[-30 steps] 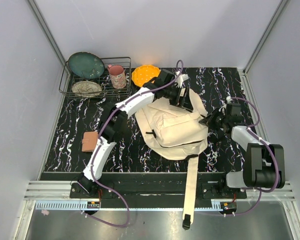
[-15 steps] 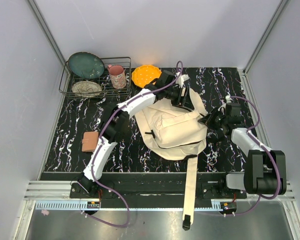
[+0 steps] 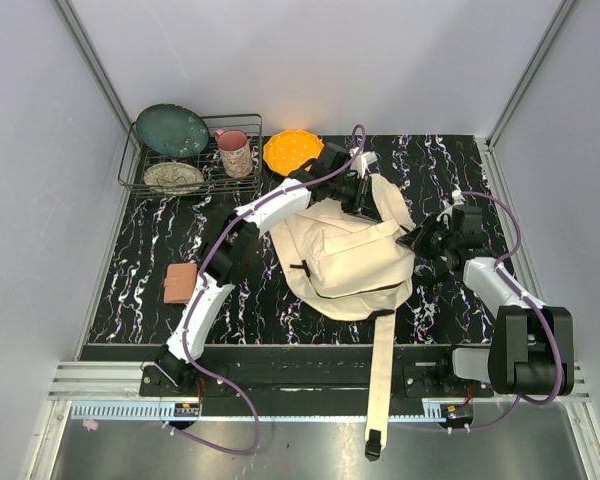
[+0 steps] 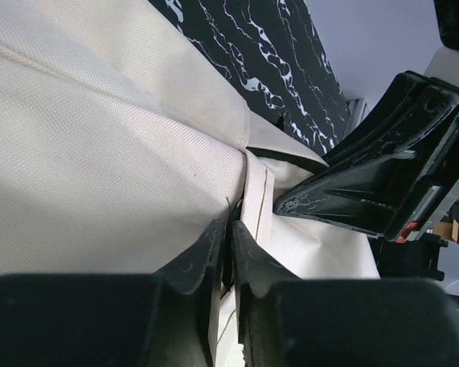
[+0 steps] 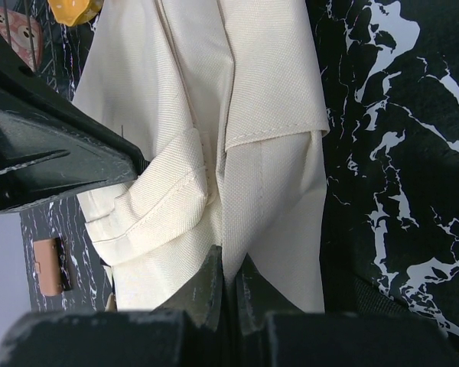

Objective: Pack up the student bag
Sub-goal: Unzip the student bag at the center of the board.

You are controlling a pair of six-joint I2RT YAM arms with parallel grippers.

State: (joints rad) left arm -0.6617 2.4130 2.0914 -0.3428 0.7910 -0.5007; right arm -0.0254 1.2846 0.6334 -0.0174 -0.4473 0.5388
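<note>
A long flat webbing strap runs from the bag over the near edge of the table, and its dark tip hangs past the rail. The bag itself is cream woven canvas, slumped and creased, lying at the middle of the glossy black slab with white veins; a dark zipper line curves across its front, and what is inside cannot be seen. The right gripper is clamped on a fold at the bag's right edge, where a stitched band meets a hemmed panel. The left gripper reaches over to the far edge, its 2 black fingers closing on the bag's black zipper pull. Well to the left of the bag lies a small tan wallet, flat and rectangular. At the far left stands a wire rack holding 3 things: a teal plate tilted up, a pale dish lying flat, and a pink mug upright. Just right of the rack sits an orange scalloped bowl, partly hidden by the left arm.
</note>
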